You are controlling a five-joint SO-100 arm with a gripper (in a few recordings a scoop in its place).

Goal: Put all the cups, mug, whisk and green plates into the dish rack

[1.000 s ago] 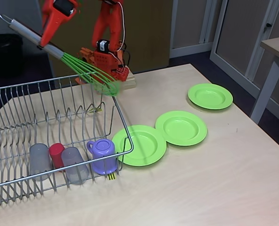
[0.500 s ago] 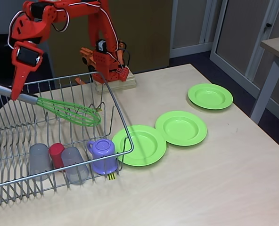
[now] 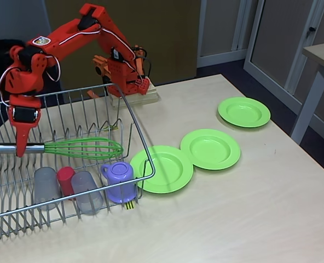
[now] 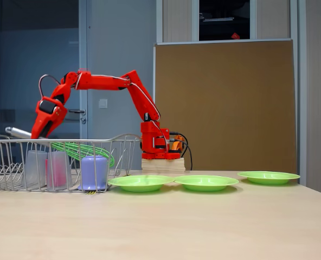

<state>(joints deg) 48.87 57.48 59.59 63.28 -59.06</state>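
End effector (image 3: 21, 147) clamped on the whisk (image 3: 80, 147) handle, whisk tilted head-down into the dish rack (image 3: 143, 145); three cups (image 3: 66, 187) and mug (image 3: 120, 181) at the rack's near edge; three green plates (image 3: 210, 148) beside the rack on the tabletop (image 3: 249, 213)

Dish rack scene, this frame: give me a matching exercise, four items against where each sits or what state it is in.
Items:
1. whisk
2. mug
3. red cup
4. green plates

States:
A. between two grey cups in the dish rack
B. on the table, outside the rack
C. handle held by the gripper
D. rack corner by the striped tag

Pairs: 1-C, 2-D, 3-A, 4-B
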